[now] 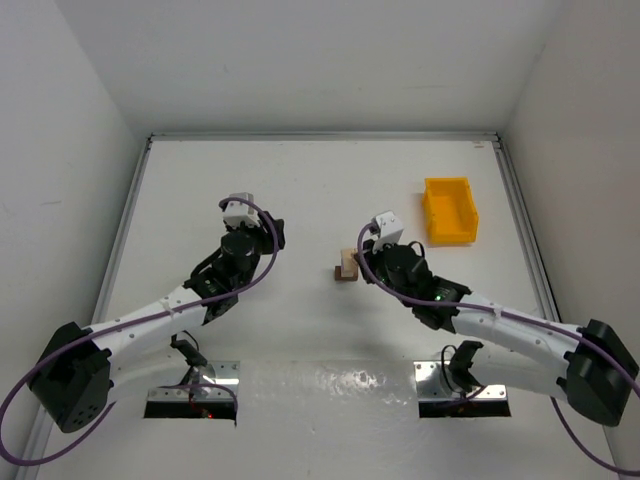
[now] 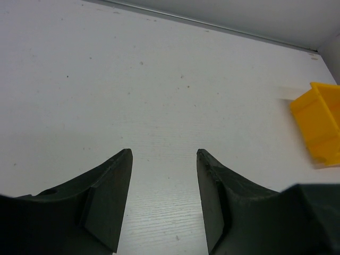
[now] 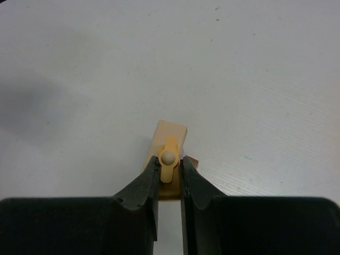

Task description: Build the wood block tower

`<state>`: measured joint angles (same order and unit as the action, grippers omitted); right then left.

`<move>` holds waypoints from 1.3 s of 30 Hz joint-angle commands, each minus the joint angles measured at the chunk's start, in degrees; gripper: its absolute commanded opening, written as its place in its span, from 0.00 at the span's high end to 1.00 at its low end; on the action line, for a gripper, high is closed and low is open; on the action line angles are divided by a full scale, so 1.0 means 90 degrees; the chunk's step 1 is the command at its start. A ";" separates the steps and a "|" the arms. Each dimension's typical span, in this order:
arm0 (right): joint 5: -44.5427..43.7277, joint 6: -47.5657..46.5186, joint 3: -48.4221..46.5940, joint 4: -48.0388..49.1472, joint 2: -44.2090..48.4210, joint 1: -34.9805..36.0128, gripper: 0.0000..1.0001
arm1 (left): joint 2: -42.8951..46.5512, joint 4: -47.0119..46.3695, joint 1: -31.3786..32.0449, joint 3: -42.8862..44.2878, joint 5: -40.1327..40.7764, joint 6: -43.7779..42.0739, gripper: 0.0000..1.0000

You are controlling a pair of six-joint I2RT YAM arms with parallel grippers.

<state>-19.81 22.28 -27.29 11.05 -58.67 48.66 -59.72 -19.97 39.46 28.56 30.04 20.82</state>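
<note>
We see the right pincer (image 3: pixel 170 159) narrowed onto a small pale peg-shaped piece (image 3: pixel 170 144) with a round knob, gripped between both fingertips. In the wrist view that piece sits over a light tan block (image 3: pixel 173 132), and a darker brownish edge shows just under it; we cannot tell whether the piece touches the block. From above, the wood block tower (image 1: pixel 347 267) is a tiny low stack near the middle of the white surface (image 1: pixel 300 180), just left of the right pincer. The left pincer (image 2: pixel 163 154) stands wide with nothing but bare surface between its fingers, well apart from the stack. A yellow bin (image 1: pixel 450 210) sits toward the far right
</note>
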 commanded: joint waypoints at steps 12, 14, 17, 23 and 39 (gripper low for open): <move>-0.3618 0.0717 -0.1440 -0.0739 -0.1019 0.1623 1.00 | 0.0132 -0.0340 0.0059 0.0001 -0.0027 0.0079 0.53; -0.3726 0.0805 -0.1499 -0.0788 -0.1127 0.1663 1.00 | 0.0161 -0.0398 0.0059 -0.0067 0.0050 0.0031 0.53; -0.4009 0.0980 -0.1587 -0.0905 -0.1176 0.1673 1.00 | 0.0074 -0.0447 0.0059 -0.0097 0.0236 0.0031 0.53; -0.4283 0.1283 -0.1684 -0.0905 -0.1477 0.1692 1.00 | -0.0063 -0.0467 0.0068 -0.0077 0.0236 0.0050 0.53; -0.4137 0.1879 -0.1431 -0.0720 -0.1595 0.1819 0.98 | 0.0005 -0.0428 0.0059 -0.0058 0.0129 0.0196 0.53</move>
<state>-56.51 37.17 -40.07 2.94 -72.82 64.64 -60.34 -21.56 39.46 28.01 31.27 21.74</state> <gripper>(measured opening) 0.153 0.468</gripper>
